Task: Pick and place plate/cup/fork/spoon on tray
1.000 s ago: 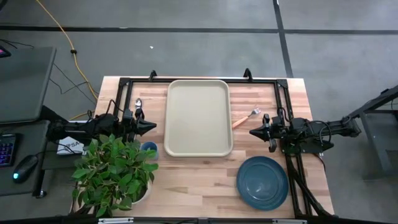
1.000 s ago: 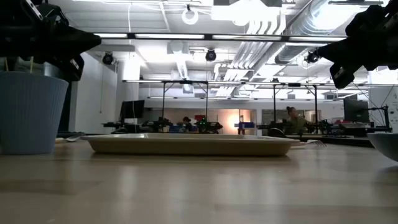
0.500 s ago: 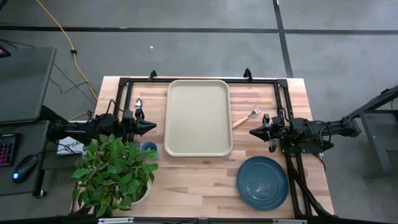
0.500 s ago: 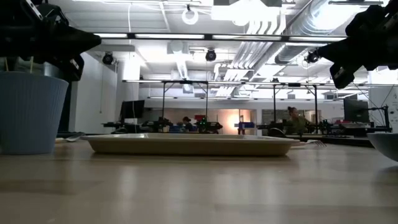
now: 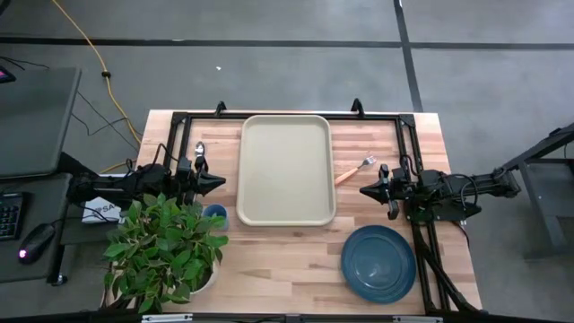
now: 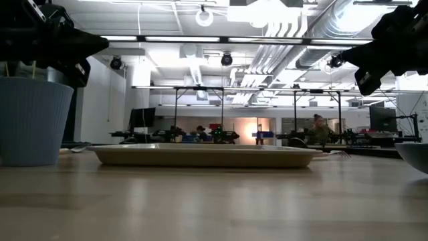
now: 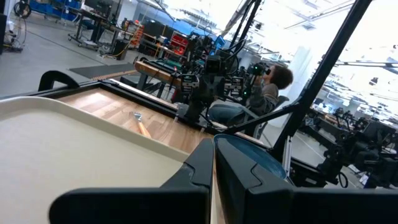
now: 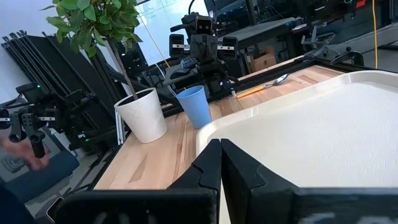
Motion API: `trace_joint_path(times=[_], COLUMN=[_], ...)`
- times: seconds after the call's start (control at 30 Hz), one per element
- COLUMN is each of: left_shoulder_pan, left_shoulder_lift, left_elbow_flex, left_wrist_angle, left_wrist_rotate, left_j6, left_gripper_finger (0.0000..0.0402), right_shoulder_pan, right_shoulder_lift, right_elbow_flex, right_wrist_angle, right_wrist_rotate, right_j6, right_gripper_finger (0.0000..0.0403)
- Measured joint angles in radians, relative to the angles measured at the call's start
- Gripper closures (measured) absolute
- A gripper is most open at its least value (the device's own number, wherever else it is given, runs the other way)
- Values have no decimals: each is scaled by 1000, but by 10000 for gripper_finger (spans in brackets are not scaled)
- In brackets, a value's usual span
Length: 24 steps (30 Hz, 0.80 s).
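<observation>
The slim orange-handled, silver-tined fork (image 5: 354,170) lies on the wooden table at about eleven o'clock from the closed, empty right gripper (image 5: 365,190), long axis diagonal, just off the empty beige rectangular tray (image 5: 286,169), so the right arm is nearer.

On the table nothing has moved. One small change is in the room behind, in the low view: the person (image 6: 318,127) sitting far back now holds the head a little more to the right than half a second ago.
</observation>
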Motion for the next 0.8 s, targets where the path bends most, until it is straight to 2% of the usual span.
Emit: trace_joint_path(times=[0.2, 0.3, 0.47, 0.53, 0.6, 0.7, 0.8], left_shoulder_pan=[0, 0, 0, 0, 1, 0, 0], left_shoulder_lift=[0, 3, 3, 9, 31, 112, 278], left_elbow_flex=[0, 0, 0, 1, 16, 89, 192], left_wrist_angle=[5, 90, 381, 516, 581, 531, 384], left_wrist_rotate=[-6, -92, -199, -321, -408, -430, -438], left_j6=[6, 27, -201, -189, -163, -151, -195], left_gripper_finger=[398, 398, 398, 398, 398, 390, 364], right_shoulder_pan=[0, 0, 0, 0, 0, 0, 0], right_shoulder_lift=[0, 0, 0, 0, 0, 1, 1], right_elbow_flex=[0, 0, 0, 0, 0, 0, 0], right_wrist_angle=[0, 0, 0, 0, 0, 0, 0], right_wrist_rotate=[0, 0, 0, 0, 0, 0, 0], right_j6=[0, 0, 0, 0, 0, 0, 0], right_gripper_finger=[402, 402, 402, 402, 402, 402, 402])
